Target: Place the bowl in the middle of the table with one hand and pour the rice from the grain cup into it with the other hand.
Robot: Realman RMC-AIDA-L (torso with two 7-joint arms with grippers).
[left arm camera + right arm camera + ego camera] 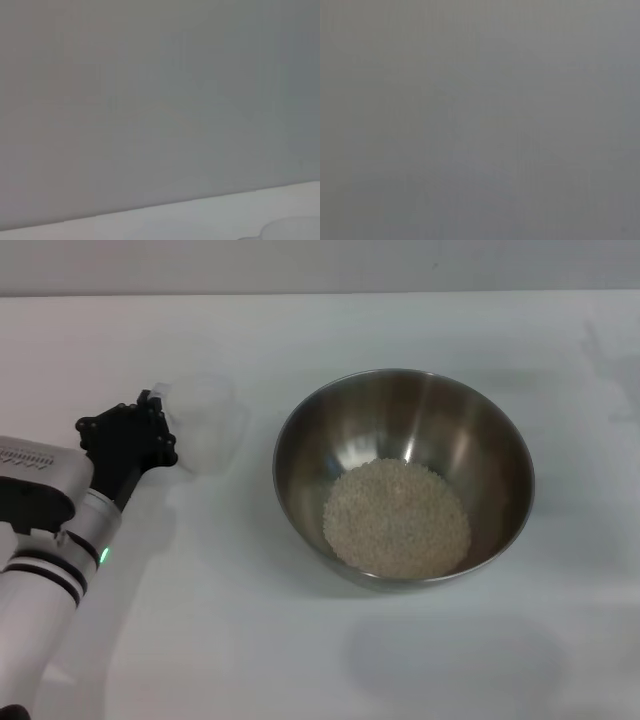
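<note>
The steel bowl (pixel 405 430) stands in the middle of the white table (pixel 300 640), and the rice (pixel 397 518) lies in a heap on its bottom. The clear grain cup (pixel 205 422) stands upright on the table to the left of the bowl and looks empty. A bit of its rim also shows in the left wrist view (pixel 292 227). My left gripper (pixel 160 425) is right beside the cup, on the side away from the bowl, at its little handle. Whether it touches the cup I cannot tell. My right gripper is out of view.
The table's far edge (pixel 320 292) meets a grey wall at the back. The left wrist view shows that wall above a strip of table (pixel 150 222). The right wrist view shows only plain grey.
</note>
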